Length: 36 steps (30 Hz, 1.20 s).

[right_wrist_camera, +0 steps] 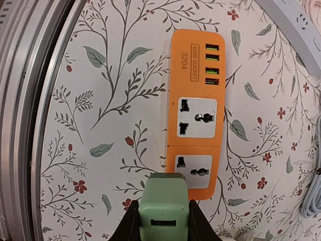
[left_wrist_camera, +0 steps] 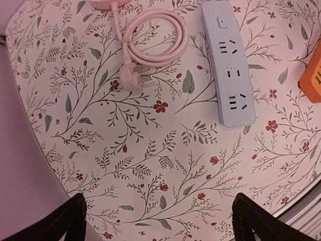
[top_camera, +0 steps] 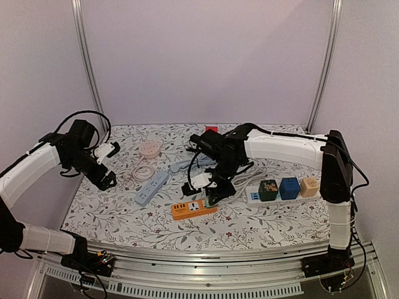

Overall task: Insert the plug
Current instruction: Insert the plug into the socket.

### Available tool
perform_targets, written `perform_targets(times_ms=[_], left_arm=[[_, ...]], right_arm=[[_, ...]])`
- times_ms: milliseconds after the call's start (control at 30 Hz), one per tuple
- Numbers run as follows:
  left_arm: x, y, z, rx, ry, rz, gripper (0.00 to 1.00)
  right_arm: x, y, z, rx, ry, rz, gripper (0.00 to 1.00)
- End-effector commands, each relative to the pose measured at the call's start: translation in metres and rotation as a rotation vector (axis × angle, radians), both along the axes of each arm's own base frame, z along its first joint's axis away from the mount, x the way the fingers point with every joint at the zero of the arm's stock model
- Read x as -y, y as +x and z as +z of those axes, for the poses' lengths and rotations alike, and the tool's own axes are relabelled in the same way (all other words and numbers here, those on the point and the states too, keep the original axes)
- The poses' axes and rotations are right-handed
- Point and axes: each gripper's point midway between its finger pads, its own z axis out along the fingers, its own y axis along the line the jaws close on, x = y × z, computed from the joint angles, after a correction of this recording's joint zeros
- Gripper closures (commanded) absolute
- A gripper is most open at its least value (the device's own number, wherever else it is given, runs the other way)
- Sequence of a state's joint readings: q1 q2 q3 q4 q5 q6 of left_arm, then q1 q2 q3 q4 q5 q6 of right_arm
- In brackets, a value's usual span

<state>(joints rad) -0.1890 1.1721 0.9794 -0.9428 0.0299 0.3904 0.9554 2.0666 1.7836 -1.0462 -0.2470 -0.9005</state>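
Right fingers (right_wrist_camera: pixel 128 228) tight around green plug (right_wrist_camera: pixel 163 210), just beside end outlet of orange socket strip (right_wrist_camera: pixel 195 90); left fingers (left_wrist_camera: pixel 55 226) wide apart.

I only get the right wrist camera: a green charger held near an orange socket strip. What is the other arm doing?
Observer: The left gripper hangs open, holding nothing, out to the left.
Operator: Anything near it?
Observer: A coiled pink cable lies ahead of it, its plug loose on the cloth.
Operator: Any sockets besides the orange strip by my green charger?
Observer: A white strip on the right carries three cube adapters.
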Motion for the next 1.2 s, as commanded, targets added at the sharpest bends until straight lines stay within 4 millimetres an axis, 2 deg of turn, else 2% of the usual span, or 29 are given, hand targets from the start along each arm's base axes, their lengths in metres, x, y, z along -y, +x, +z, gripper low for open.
perform_targets(times_ms=[0,233,433,500,900,1033,1167], left_arm=[[-0.007,0.013,0.002,0.047,-0.016,0.062,0.01],[-0.008,0.012,0.000,0.042,-0.029,0.070,0.00],[-0.008,0.014,-0.001,0.042,-0.033,0.072,0.00],[-0.008,0.014,0.000,0.043,-0.033,0.074,0.01],[-0.009,0.014,0.003,0.055,-0.039,0.079,0.01],[-0.010,0.015,0.004,0.057,-0.037,0.082,0.01],[-0.011,0.014,0.003,0.056,-0.037,0.082,0.01]], right_arm=[[-0.004,0.002,-0.010,0.012,-0.022,0.066,1.00],[-0.010,0.003,-0.020,-0.004,-0.023,0.066,1.00],[-0.021,0.003,-0.004,-0.003,0.039,0.065,1.00],[-0.021,0.005,-0.004,0.007,0.036,0.063,1.00],[0.001,0.004,-0.049,-0.005,-0.084,0.027,1.00],[0.009,0.004,-0.068,-0.003,-0.129,0.018,1.00],[0.029,-0.001,-0.098,-0.014,-0.222,0.015,1.00]])
